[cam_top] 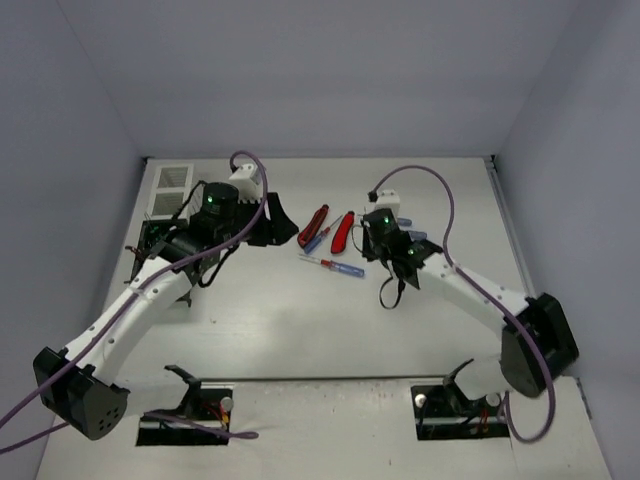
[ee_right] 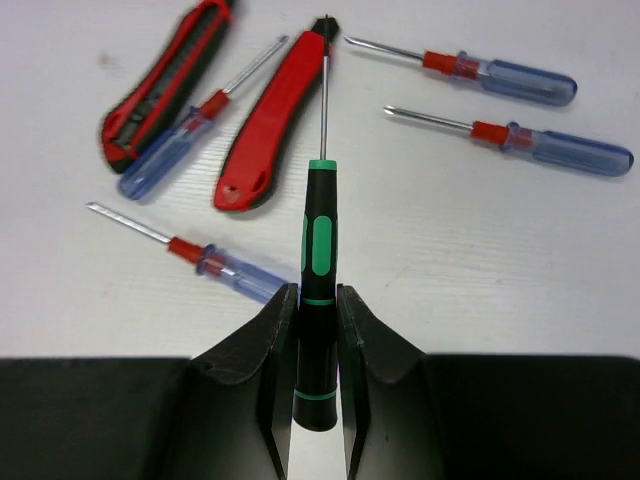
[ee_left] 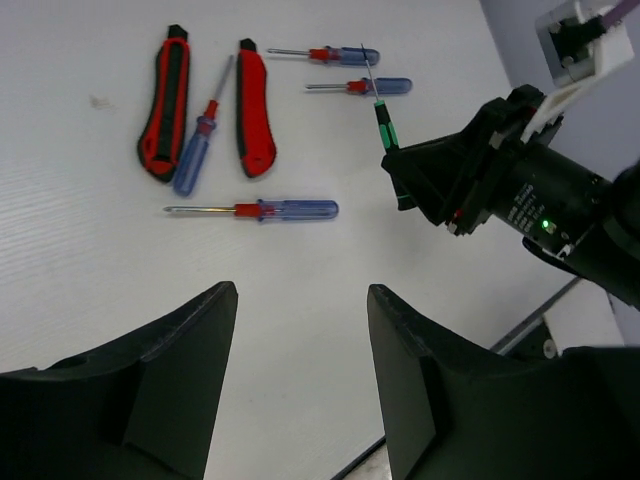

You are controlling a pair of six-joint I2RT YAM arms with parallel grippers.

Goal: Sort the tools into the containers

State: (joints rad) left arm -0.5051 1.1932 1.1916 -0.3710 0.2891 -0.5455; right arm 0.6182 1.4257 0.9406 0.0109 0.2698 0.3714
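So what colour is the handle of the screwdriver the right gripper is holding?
The screwdriver handle is black with green bands, clearest in the right wrist view.

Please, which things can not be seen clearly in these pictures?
Top view: the left arm hides what stands beside the white bin.
Top view: the right claw hides the black-green screwdriver it grips.
Wrist views: the white bin is out of frame.

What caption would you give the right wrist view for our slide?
Right gripper shut on a black-green screwdriver; blue screwdrivers and red tools lie beyond.
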